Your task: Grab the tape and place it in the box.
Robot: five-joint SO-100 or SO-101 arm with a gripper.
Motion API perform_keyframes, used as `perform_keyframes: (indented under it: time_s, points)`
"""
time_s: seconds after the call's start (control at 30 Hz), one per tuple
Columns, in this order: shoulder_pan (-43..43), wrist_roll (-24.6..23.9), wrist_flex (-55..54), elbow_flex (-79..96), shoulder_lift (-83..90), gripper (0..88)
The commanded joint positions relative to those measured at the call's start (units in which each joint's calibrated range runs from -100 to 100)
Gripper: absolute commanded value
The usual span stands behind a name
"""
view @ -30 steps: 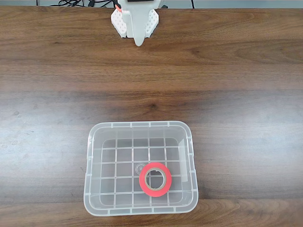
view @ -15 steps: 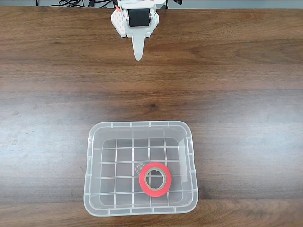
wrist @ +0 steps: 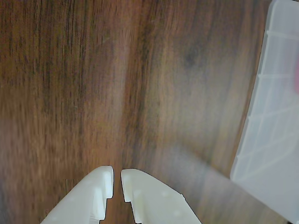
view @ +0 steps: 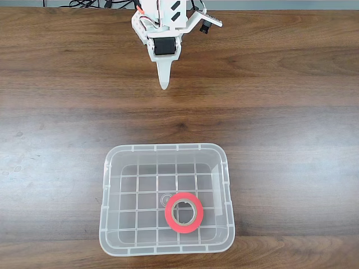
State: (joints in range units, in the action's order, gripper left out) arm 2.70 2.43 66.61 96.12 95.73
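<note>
- Fixed view: tape [view: 183,212] lies flat inside the box [view: 110,185], in the lower-right part of the gridded floor, hole facing up, close to the right wall.
- Box sits on the wooden table [view: 291,112] at the bottom-centre of the pic, long side running left-right.
- Gripper [view: 164,84] is at the top-centre, well apart from box & tape; bare table lies between them. Tape is almost straight below the tip in the pic, a bit to the right.
- White arm body w/ a black motor block comes in from the top edge; the fingers point down the pic toward the box and narrow to one pale tip. Nothing held.
- From this angle the fingers look as one point, i.e. pressed together or nearly so.
- Wrist view: gripper [wrist: 117,179] enters from the bottom edge, two white fingertips [wrist: 102,179] side by side w/ just a thin slit between them, nothing in the slit – closed for practical purposes, empty.
- Under & ahead of the tips is blurred wood grain.
- Box [wrist: 275,116] corner shows at the right edge, off to the side of the fingers, not touching them; a sliver of red, the tape [wrist: 297,74], sits at the far right margin behind the translucent wall.
</note>
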Motion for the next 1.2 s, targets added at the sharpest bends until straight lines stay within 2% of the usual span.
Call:
perform_keyframes:
  time_s: [0.0,0.23,1.17]
  points:
    - [-0.58,-0.58,-0.86,0.11,3.55,1.3]
    - [-0.58,-2.48,-0.6,0.81,3.3,1.3]
    - [-0.66,-2.53,-0.6,0.9,3.22,1.7]
